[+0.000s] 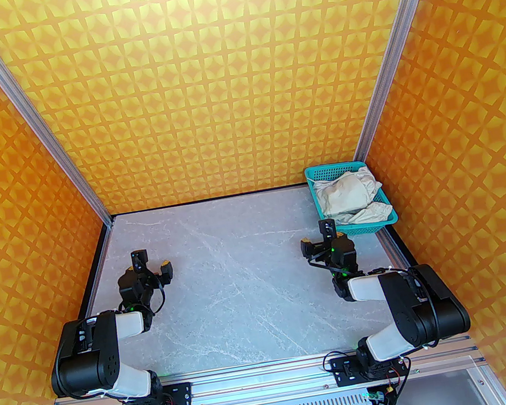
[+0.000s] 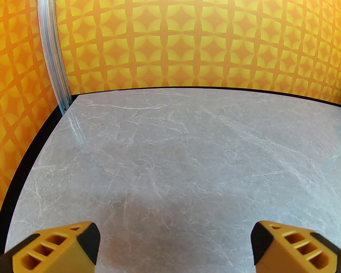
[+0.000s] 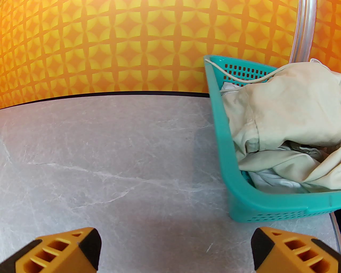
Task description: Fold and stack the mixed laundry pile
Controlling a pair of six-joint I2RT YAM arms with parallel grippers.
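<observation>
Two garments point(image 3: 290, 106), one teal basket point(image 3: 226, 160)

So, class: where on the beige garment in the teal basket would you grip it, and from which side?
Probably the bunched top of the beige garment, from above with the right end effector: it mounds above the rim of the teal basket, whose walls block any sideways reach.

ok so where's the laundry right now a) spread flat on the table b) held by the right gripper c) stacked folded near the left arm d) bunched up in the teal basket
d: the beige-cream piece and the white shirt lie crumpled inside the teal basket.
</observation>
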